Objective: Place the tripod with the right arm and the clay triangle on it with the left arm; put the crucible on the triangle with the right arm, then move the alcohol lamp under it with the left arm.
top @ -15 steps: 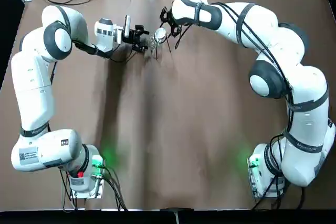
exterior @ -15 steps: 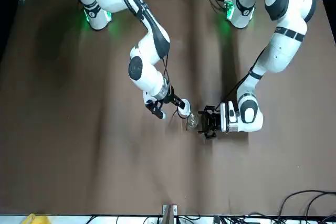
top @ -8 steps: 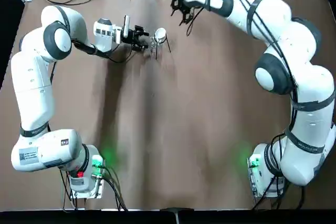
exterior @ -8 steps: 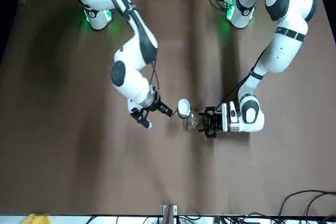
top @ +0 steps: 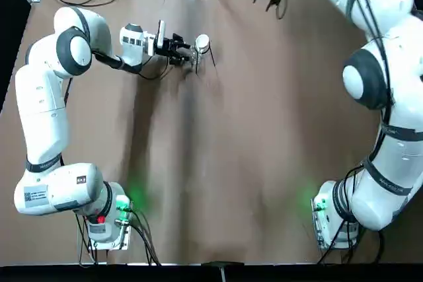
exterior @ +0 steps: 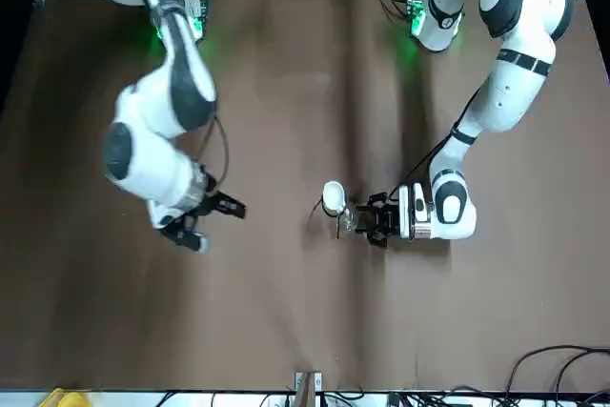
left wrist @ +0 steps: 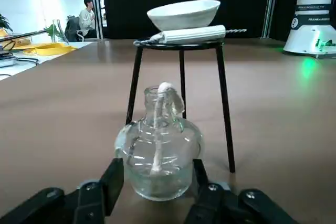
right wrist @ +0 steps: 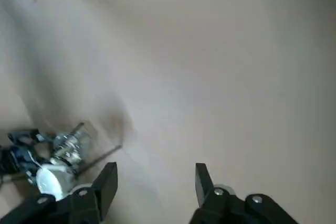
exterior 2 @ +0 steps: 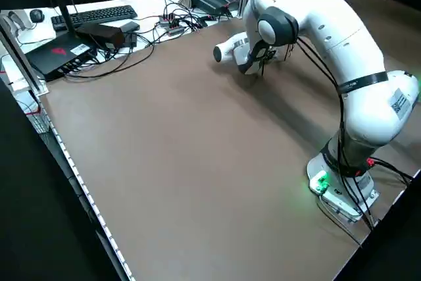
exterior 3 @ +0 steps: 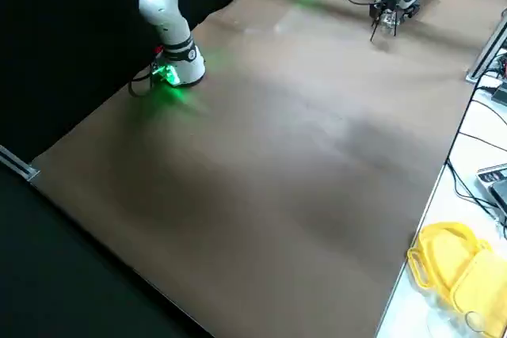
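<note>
- The left gripper [left wrist: 158,169] is low over the table [top: 231,163], its fingers spread and aimed at the alcohol lamp [left wrist: 160,156]; whether either one touches the glass, the pictures do not settle.
- The lamp sits just ahead of that gripper, in line with the gap between its fingers. It is upright, with clear liquid inside and a white wick running up through its neck.
- Beyond the lamp from the left gripper stands the tripod [left wrist: 224,93], upright on its thin black legs. The lamp is on the gripper's side of it and covers the lower part of one leg; how far it reaches under the ring cannot be told.
- The clay triangle [left wrist: 191,35] lies across the tripod's ring, above and beyond the left gripper's fingers, with twisted wire ends sticking out past the ring.
- The crucible [left wrist: 184,15] rests on the triangle, its open side up.
- The right gripper [right wrist: 156,169] hangs above the table's far part, on the robot's right of the tripod and well apart from it. Its fingers are spread, with nothing between them.
- Past the tripod, as seen from the left gripper, yellow trays [exterior 3: 467,275] lie on a side surface, and a person [left wrist: 87,20] sits in the background.
</note>
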